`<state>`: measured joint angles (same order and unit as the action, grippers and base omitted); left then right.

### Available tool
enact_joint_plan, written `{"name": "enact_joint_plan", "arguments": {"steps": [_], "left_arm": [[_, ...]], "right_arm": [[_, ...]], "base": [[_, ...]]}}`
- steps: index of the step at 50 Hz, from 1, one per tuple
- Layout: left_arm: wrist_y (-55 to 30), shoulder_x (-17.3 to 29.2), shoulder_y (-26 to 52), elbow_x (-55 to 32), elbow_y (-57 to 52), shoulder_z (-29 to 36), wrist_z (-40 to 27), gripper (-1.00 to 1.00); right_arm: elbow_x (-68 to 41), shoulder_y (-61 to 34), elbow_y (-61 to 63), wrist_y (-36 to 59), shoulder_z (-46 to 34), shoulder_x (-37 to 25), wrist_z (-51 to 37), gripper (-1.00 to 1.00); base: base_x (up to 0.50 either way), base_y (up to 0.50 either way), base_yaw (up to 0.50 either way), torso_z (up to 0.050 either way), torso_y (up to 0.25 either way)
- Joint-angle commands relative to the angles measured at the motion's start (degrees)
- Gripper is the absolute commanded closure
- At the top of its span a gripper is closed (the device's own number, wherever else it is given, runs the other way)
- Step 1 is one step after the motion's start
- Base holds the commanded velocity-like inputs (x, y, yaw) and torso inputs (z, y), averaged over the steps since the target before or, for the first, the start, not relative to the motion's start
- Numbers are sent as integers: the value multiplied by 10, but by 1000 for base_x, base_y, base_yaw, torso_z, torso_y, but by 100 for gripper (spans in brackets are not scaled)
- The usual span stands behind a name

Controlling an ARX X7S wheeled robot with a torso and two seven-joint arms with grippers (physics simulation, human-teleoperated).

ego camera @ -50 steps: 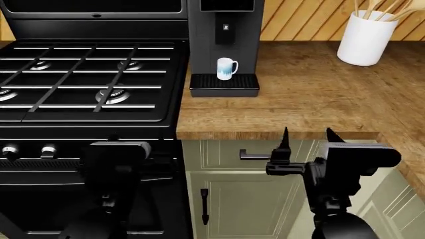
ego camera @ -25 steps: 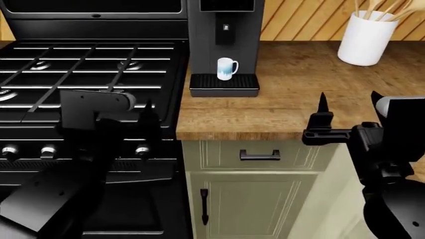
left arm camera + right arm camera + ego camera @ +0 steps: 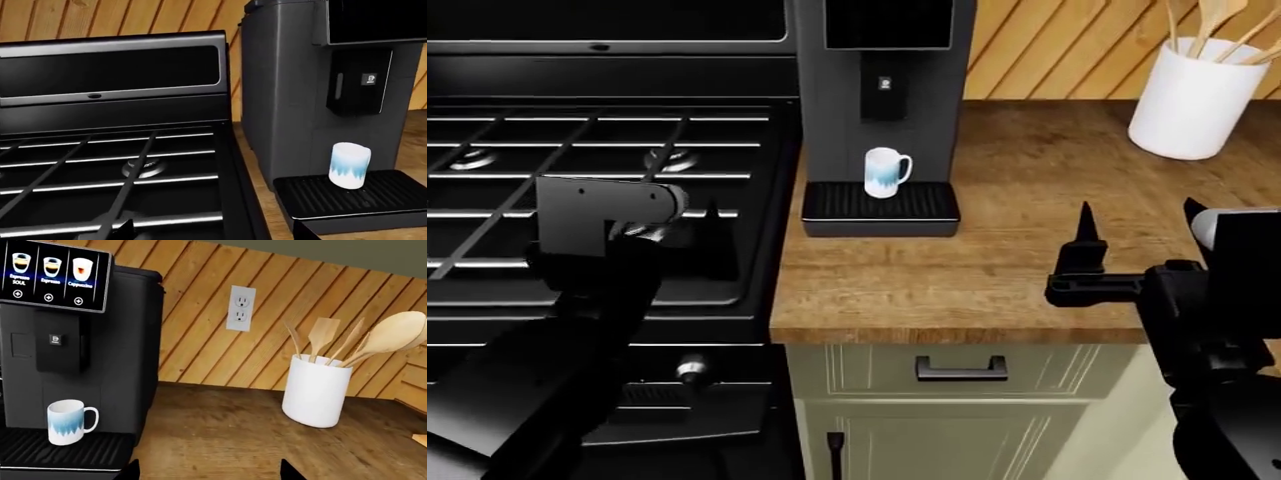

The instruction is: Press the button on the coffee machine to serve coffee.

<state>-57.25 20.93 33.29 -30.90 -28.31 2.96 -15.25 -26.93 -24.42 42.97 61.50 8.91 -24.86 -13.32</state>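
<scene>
The right hand is held with fingers apart over the surface. The coffee machine is seen ahead and leftward of it. The left hand's state cannot be told.

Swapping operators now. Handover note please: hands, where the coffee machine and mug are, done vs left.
Left hand: over the gas stove, nothing visibly held; open or shut can't be told.
Right hand: open, empty, over the wooden counter, right of the machine.
Coffee machine: at the back of the counter beside the stove. White mug upright on its drip tray, under the spout block.
Done: mug in place. Neither hand touches the machine.
Left: reach the lit drink panel and press a button.
</scene>
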Motion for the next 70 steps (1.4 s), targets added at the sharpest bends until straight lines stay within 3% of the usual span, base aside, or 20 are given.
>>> {"name": "enact_joint_plan", "arguments": {"steps": [1,44,52,58,60,66,70], "left_arm": [[-1,2,0,1,-2,2,-5,-100],[26,16,-19,2,16,6,2,-100],[27,15,-17,2,19,9,2,-100],[27,16,-19,1,18,8,0,-100],[29,14,-18,2,20,9,-1,-100],[29,15,-23,-1,15,7,-3,-100],[32,15,-26,0,16,10,-2,-100]], "right_arm": [[-5,2,2,7,-2,-3,-1,-100],[-9,25,6,-12,-3,1,-9,-100],[-46,2,73,74,6,12,-38,-100],[-143,-55,125,211,47,58,-45,-100],[-209,-96,145,281,101,91,-42,-100],[-575,-154,77,276,121,79,-311,-100],[-722,-180,34,235,69,59,-431,-100]], "base": [[324,0,0,0,0],[350,0,0,0,1],[60,0,0,0,0],[0,0,0,0,0],[0,0,0,0,0],[0,0,0,0,0],[0,0,0,0,0]]}}
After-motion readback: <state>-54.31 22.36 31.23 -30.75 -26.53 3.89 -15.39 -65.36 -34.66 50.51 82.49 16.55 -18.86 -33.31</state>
